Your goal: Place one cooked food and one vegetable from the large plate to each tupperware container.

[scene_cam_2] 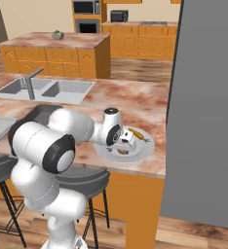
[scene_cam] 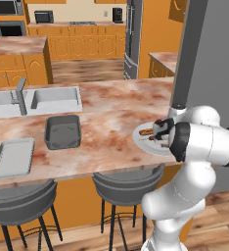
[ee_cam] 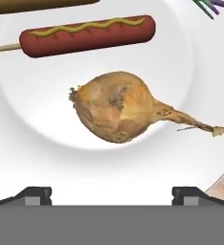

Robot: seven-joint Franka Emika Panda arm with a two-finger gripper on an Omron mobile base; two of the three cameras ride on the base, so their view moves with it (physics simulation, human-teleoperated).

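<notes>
Fingers (ee_cam: 112, 194) are spread wide with nothing between them, just the two dark tips poking up at the bottom of my hand view. Right past them sits a brown onion (ee_cam: 117, 106) lying on its side on the large plate (ee_cam: 32, 143), its dried stem trailing off to the right. Beyond the onion there's a sausage on a stick (ee_cam: 87, 35) with a yellow squiggle of mustard along it, and at the very top edge of the hand view I can just catch a sliver of another brown item, can't tell what. Some purple and green stalks (ee_cam: 208, 6) peek in at the top right corner.

From the left base view, the hand (scene_cam: 161, 131) hangs right over the plate (scene_cam: 141, 139), which sits near the front edge of the marble surface (scene_cam: 111, 112), over on the right. The right base view shows the same plate (scene_cam_2: 144, 151) with what looks like a carrot (scene_cam_2: 136, 133) on its far side.

Well apart to the left is the deep dark-grey tub (scene_cam: 63, 131), and further left again the shallow light-grey tray (scene_cam: 12, 157), close to the front edge. Both have nothing in them so far. Behind those, the steel sink (scene_cam: 55, 98) with its faucet (scene_cam: 20, 94).
</notes>
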